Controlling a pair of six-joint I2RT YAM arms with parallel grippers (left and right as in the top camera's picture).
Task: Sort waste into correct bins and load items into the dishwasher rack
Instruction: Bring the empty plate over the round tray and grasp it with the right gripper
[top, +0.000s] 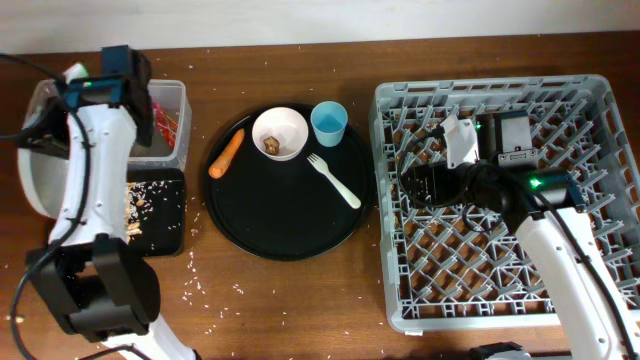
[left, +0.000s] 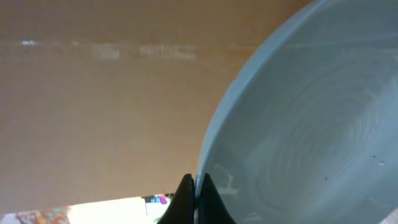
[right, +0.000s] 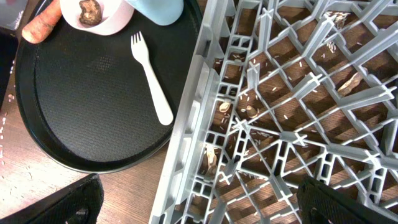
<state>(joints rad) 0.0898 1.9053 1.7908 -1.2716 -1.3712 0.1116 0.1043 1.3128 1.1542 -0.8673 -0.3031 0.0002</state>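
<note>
Left gripper (left: 196, 190) is pinching the grey-green bowl (left: 311, 118) by its rim, far left in overhead view by the clear tub (top: 181, 95) — rigid, slick, prob. light; a deep rim bite looks safest. Right gripper (right: 205, 202) is hanging wide apart over the dishwasher rack (right: 298, 93) — holding nothing.

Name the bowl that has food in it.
The small white bowl on the round black tray: a brown scrap lies inside. The larger grey-green bowl looks empty.

Table (top: 290, 300) — rack (top: 384, 260), round tray (top: 280, 215), tub (top: 184, 120), shallow tray (top: 165, 215)
</note>
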